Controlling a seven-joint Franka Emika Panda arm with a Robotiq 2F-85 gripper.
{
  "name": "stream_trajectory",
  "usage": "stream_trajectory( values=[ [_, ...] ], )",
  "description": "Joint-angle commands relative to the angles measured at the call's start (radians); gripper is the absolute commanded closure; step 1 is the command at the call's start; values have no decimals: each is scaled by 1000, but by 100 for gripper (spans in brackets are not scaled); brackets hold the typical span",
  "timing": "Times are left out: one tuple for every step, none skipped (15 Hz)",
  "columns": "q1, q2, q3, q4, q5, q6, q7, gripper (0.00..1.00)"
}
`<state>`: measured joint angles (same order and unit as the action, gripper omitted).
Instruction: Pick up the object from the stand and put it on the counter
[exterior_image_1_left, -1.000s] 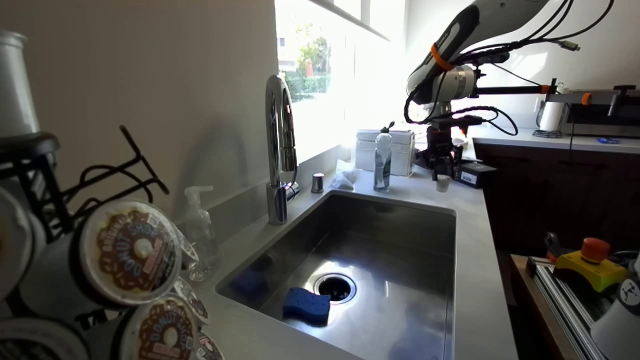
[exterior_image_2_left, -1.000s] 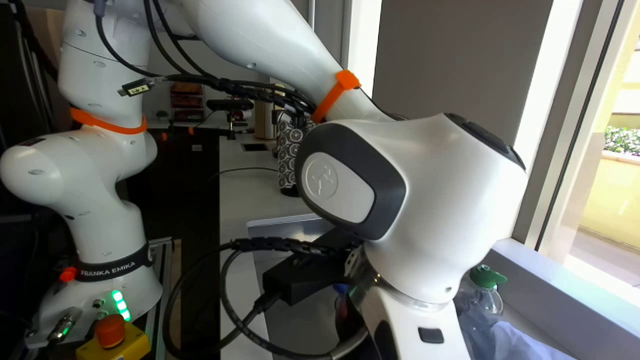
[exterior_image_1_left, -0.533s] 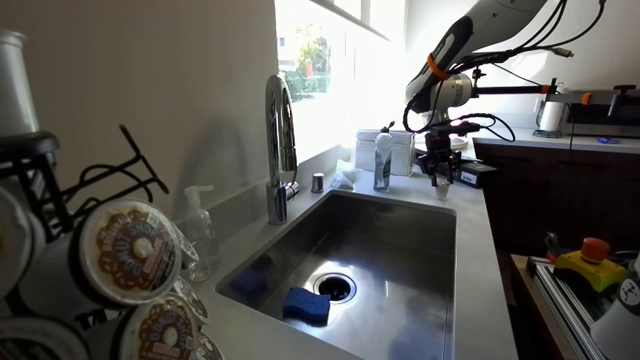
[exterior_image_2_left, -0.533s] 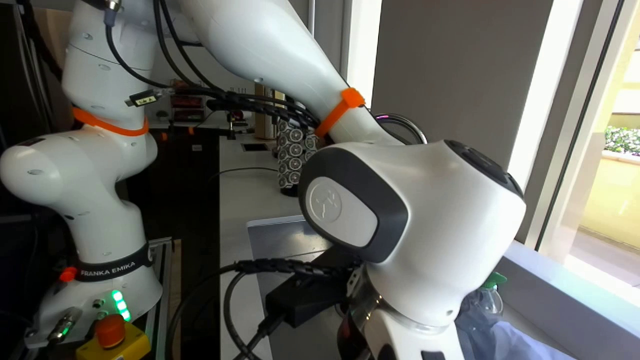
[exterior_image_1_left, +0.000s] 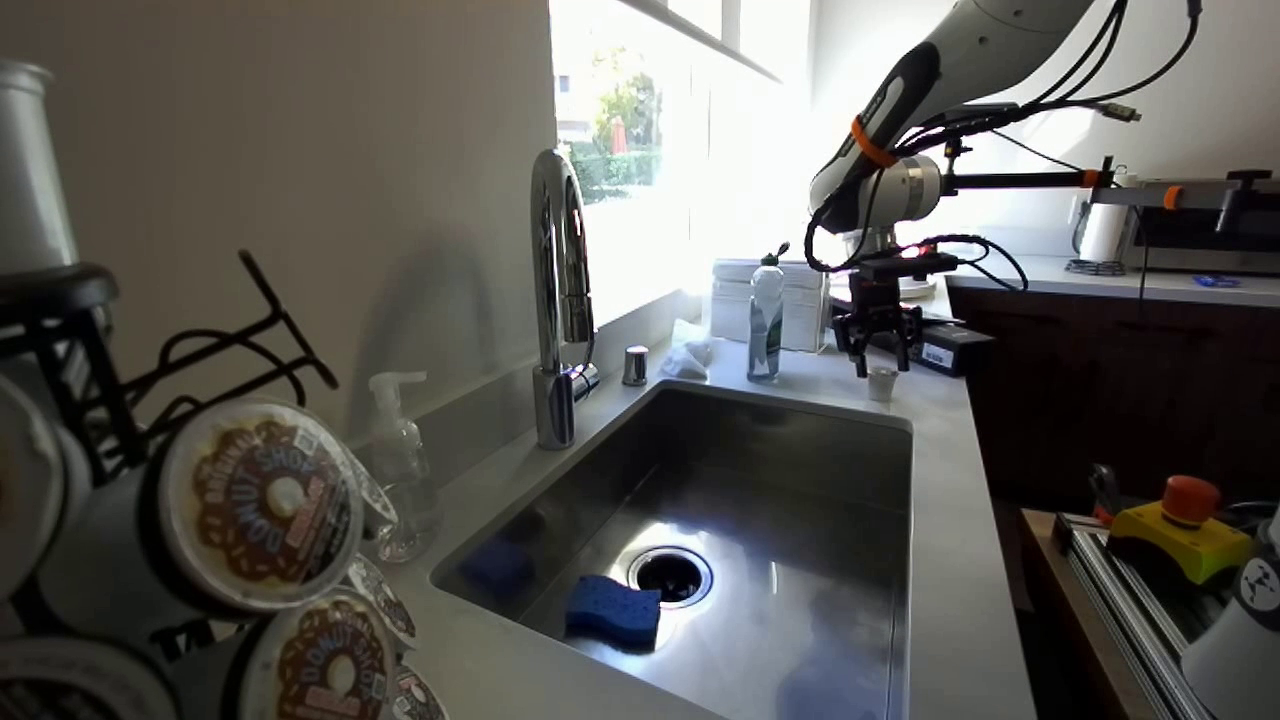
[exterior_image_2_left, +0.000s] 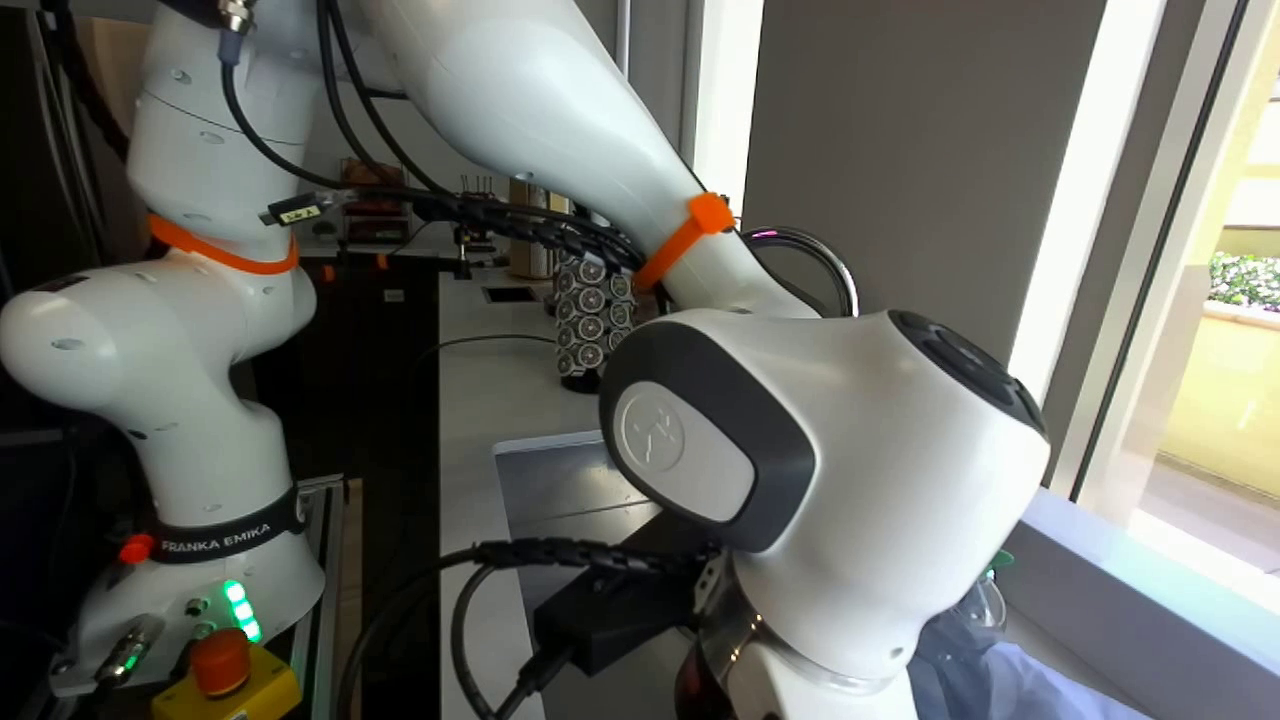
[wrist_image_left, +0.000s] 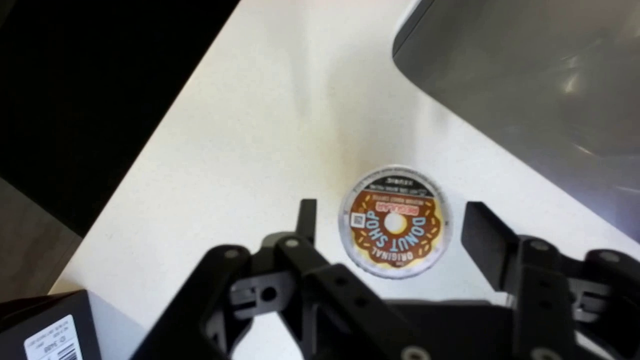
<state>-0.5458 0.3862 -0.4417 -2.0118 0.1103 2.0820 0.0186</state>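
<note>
A coffee pod (exterior_image_1_left: 881, 386) with a brown "Donut Shop" lid appears to stand upright on the pale grey counter (exterior_image_1_left: 955, 560), behind the sink. In the wrist view the pod (wrist_image_left: 395, 222) lies between the fingers, lid up, with a gap on each side. My gripper (exterior_image_1_left: 882, 370) is open, fingers pointing down around the pod and apart from it; it also shows in the wrist view (wrist_image_left: 391, 219). The black wire stand (exterior_image_1_left: 55, 290) holds several more pods at the near left, and its black base shows at the back (exterior_image_2_left: 580, 384). The gripper and this pod are out of sight there.
The steel sink (exterior_image_1_left: 800, 540) with a blue sponge (exterior_image_1_left: 612, 610) lies in front of the pod. A green-capped soap bottle (exterior_image_1_left: 765, 320) and a black box (exterior_image_1_left: 952, 348) flank the gripper. The faucet (exterior_image_1_left: 553, 290) stands along the wall. The counter edge (wrist_image_left: 165, 117) drops off on one side.
The arm has come down and the pod has gone down with it to the counter. The fingers have spread apart and let go of the pod.
</note>
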Motion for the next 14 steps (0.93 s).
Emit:
stream_trajectory(
  values=[
    [-17,10,13,4,30,30,-16,0],
    [-18,9,14,2,30,35,-16,0],
    [-18,7,14,1,29,39,-15,0],
    [-18,6,14,0,29,41,-16,0],
    [-18,4,14,-1,29,39,-16,0],
    [-17,1,14,-3,29,39,-16,0],
    [-17,-3,15,-6,29,37,-18,0],
    [-16,-7,15,-8,28,37,-19,0],
    [-14,-16,15,-15,26,39,-21,0],
    [-12,-25,14,-22,23,41,-22,0],
    [-11,-37,15,-29,21,42,-27,0],
    [-8,-56,14,-42,17,49,-32,0],
    [-5,-74,13,-54,13,53,-39,0],
    [-3,-93,12,-66,10,59,-48,0]
  ],
)
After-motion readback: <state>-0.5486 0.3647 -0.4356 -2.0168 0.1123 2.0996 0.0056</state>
